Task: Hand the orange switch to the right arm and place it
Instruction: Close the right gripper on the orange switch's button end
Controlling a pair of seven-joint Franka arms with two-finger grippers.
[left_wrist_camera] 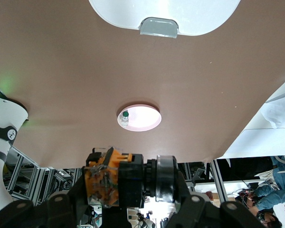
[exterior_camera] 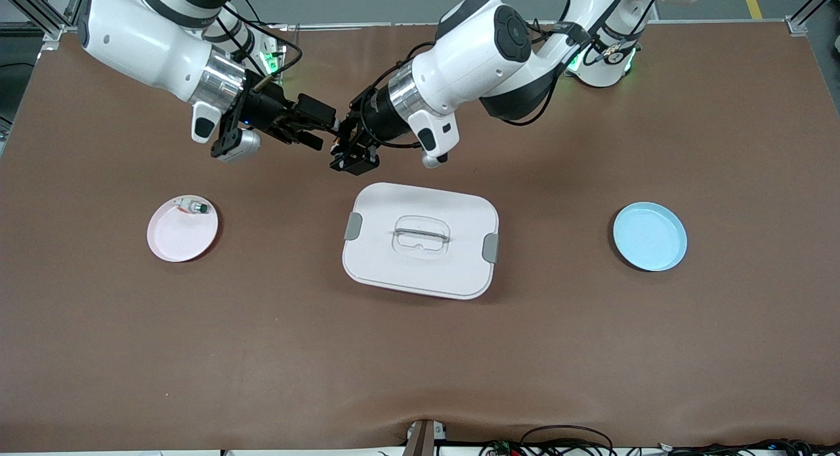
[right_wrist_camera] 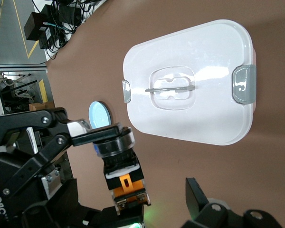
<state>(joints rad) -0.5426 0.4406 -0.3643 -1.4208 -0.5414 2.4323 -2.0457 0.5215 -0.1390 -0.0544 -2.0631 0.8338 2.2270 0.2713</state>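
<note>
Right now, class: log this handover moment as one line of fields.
phase: handover | left gripper: shut on orange switch, above table | right gripper: open, around switch, not closed | pink plate: green-capped button

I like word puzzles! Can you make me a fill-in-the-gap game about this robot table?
1. The left tool is shut on the orange ____.
2. The right tool beside it is ____, not yet gripping.
3. The green-capped button lies on the ____ plate.
4. Both tools hang over the brown table, and the white box with its lid on sits ____ to the front camera than that spot.

Missing words: switch; open; pink; nearer
</note>
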